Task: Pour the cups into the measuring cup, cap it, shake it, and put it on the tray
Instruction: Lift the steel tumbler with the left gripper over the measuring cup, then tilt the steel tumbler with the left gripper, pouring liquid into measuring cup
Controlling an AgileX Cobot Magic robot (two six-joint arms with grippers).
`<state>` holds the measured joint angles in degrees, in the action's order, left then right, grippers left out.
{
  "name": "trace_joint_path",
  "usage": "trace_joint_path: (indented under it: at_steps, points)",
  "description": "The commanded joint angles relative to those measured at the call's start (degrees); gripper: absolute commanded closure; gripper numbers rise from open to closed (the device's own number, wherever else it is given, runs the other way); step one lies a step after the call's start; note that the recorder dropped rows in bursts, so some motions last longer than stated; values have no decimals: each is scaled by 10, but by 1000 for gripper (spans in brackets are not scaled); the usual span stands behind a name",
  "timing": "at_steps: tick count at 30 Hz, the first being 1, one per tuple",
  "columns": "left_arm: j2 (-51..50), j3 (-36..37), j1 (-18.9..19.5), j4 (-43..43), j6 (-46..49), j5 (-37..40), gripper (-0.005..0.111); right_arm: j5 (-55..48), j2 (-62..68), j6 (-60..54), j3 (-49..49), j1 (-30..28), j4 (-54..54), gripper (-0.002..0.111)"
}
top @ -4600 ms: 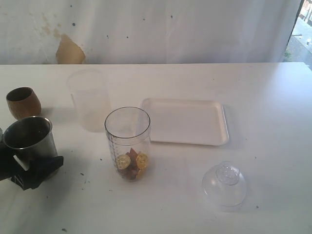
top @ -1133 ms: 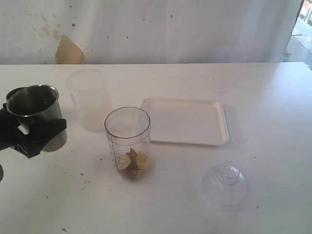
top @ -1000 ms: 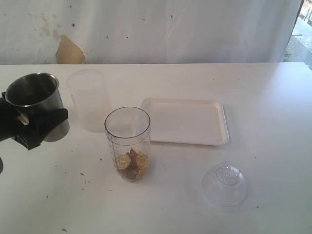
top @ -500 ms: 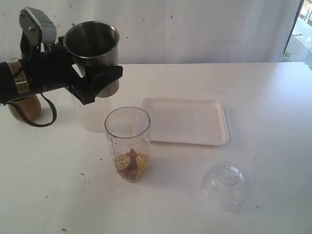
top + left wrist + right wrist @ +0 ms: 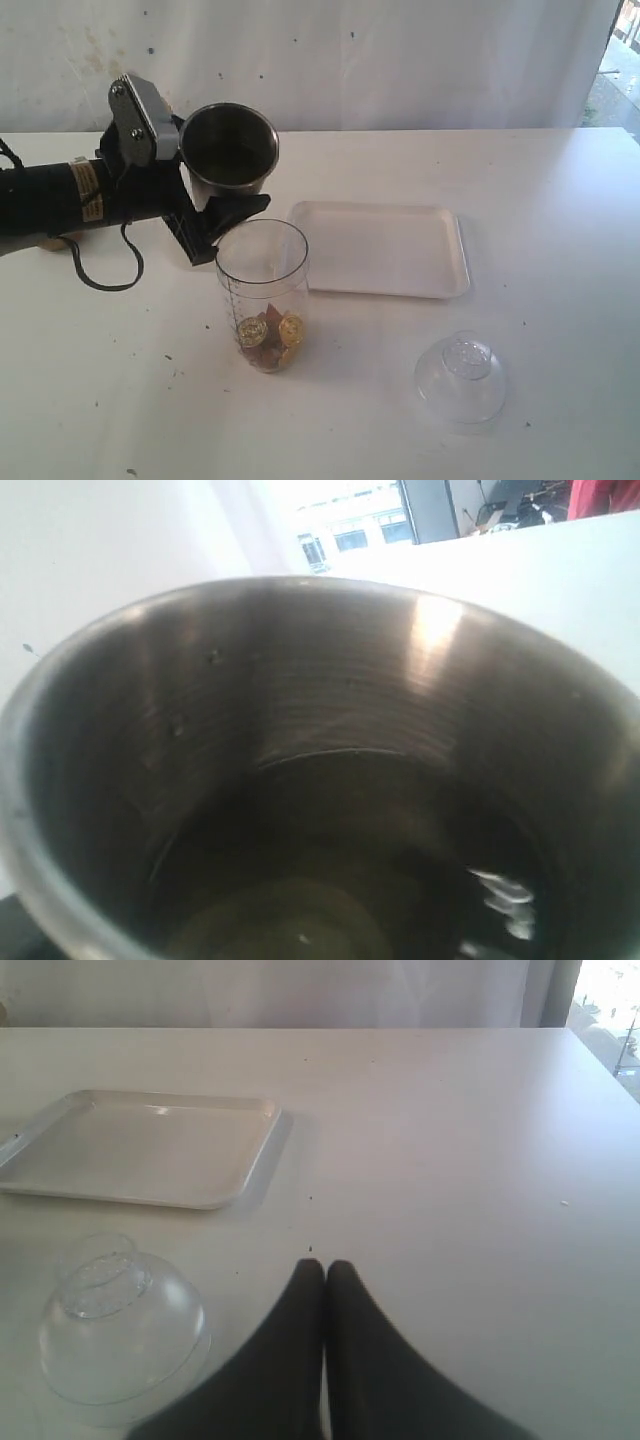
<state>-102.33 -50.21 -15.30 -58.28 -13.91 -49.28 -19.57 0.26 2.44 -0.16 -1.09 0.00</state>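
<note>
Soft, bright daylight fills the room, strongest from the window (image 5: 622, 60) at the exterior view's right edge, which is blown out white. The surface (image 5: 540, 180) looks washed pale. Shadows are faint: a thin one along the near rim of the tray (image 5: 385, 250), a soft one beside the clear dome (image 5: 461, 380). In the left wrist view the steel cup (image 5: 300, 730) is dark inside, slightly blurred, with one glare patch. The right tool (image 5: 325, 1265) is soft-edged and out of focus.
</note>
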Motion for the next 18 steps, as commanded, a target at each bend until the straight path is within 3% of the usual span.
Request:
trace_joint_path:
  at_steps: [1, 11, 18]
  points:
    - [6, -9, -1, 27, 60, -46, 107, 1, -3, -2, 2, 1, 0, 108]
    - [6, -31, -1, 28, 139, -100, 107, 1, -3, -2, 2, 1, 0, 108]
    - [6, -32, -1, 19, 217, -95, 107, 1, -3, -2, 2, 1, 0, 108]
